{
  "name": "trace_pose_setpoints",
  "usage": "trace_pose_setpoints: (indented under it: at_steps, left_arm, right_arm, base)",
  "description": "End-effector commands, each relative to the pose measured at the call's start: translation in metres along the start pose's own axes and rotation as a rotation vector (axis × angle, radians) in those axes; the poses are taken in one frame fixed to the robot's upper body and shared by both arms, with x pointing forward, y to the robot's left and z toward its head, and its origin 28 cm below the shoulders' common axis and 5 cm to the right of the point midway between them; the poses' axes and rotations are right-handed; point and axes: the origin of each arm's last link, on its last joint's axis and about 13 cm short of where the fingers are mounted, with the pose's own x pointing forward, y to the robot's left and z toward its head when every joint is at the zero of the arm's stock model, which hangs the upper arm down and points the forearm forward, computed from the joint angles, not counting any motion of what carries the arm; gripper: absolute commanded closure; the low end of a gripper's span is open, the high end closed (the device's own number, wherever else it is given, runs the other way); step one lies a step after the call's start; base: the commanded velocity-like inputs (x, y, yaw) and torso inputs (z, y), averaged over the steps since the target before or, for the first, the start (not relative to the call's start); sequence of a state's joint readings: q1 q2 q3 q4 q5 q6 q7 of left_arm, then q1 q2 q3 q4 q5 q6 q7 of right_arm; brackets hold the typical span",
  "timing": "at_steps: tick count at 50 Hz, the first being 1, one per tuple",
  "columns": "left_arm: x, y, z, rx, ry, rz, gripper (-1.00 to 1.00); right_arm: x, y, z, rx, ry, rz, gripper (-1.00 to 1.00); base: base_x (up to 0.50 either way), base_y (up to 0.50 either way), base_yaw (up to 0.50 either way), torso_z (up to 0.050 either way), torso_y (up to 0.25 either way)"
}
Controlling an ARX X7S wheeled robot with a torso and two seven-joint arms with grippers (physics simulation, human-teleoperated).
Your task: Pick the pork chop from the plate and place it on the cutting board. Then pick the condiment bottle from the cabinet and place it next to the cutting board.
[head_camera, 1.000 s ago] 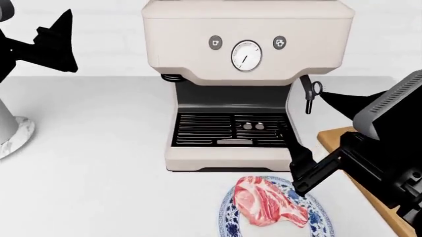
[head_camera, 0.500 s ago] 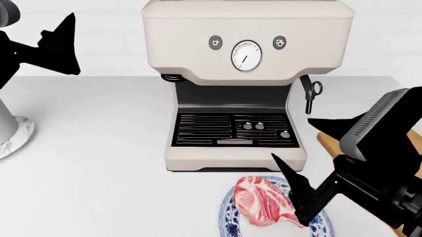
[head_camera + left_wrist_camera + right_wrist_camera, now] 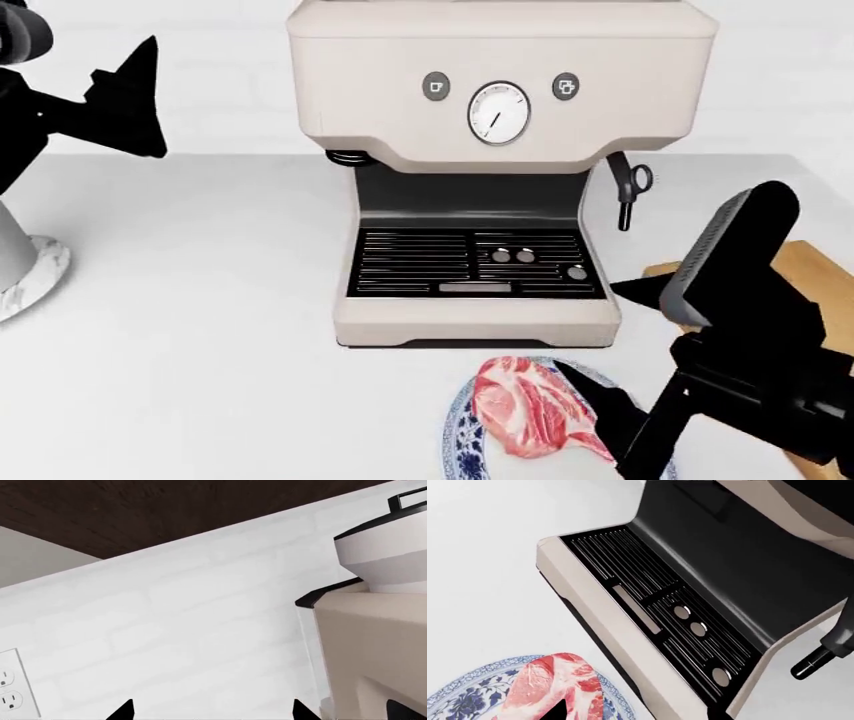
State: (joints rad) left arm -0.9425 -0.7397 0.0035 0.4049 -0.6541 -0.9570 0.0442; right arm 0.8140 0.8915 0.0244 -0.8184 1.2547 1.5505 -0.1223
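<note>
Pork chop [image 3: 538, 412] sitting on plate [image 3: 463, 432], not on cutting board [image 3: 806, 268]; bottle step pending. Right end effector [image 3: 617, 345] spread apart, hovering over the meat; left end effector [image 3: 127, 95] state unclear.

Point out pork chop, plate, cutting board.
pork chop [image 3: 534, 410], head view, middle of the meat.
plate [image 3: 463, 432], head view, blue patterned rim beside the meat.
cutting board [image 3: 807, 262], head view, bare wood behind the right arm.
</note>
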Motion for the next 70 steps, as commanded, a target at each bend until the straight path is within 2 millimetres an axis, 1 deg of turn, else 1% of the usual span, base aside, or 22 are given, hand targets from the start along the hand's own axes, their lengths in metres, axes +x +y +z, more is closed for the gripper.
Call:
trace_pose_setpoints:
  at_steps: [1, 8, 15, 37, 52, 62, 70]
  left_arm:
    - [0.002, 0.000, -0.003, -0.001, 0.011, -0.002, -1.00]
    - [0.002, -0.002, -0.005, 0.001, 0.018, -0.007, -1.00]
    - [0.002, -0.003, -0.005, 0.003, 0.019, -0.013, -1.00]
    - [0.002, -0.003, -0.006, 0.003, 0.021, -0.016, -1.00]
    - [0.004, -0.005, -0.010, 0.005, 0.025, -0.019, -1.00]
    - [0.004, -0.004, -0.011, 0.003, 0.027, -0.018, -1.00]
    - [0.004, -0.005, -0.013, 0.003, 0.032, -0.019, -1.00]
  right_arm:
    - [-0.013, 0.000, 0.005, 0.024, 0.057, 0.072, -1.00]
    - [-0.022, 0.005, 0.003, 0.016, 0.048, 0.138, -1.00]
    - [-0.025, 0.009, -0.001, 0.007, 0.047, 0.181, -1.00]
    - [-0.011, 0.012, -0.015, 0.001, 0.127, 0.215, -1.00]
    - [-0.002, 0.013, -0.020, -0.032, 0.179, 0.224, -1.00]
    - [0.000, 0.009, -0.016, -0.044, 0.186, 0.195, -1.00]
    - [0.002, 0.010, -0.015, -0.055, 0.200, 0.187, -1.00]
  base:
    - [0.00, 0.00, 0.00, 0.000, 0.000]
    - [0.00, 0.00, 0.00, 0.000, 0.000]
    - [0.00, 0.00, 0.00, 0.000, 0.000]
    - [0.00, 0.00, 0.00, 0.000, 0.000]
    - [0.00, 0.00, 0.00, 0.000, 0.000]
    - [0.00, 0.00, 0.00, 0.000, 0.000]
    - [0.00, 0.00, 0.00, 0.000, 0.000]
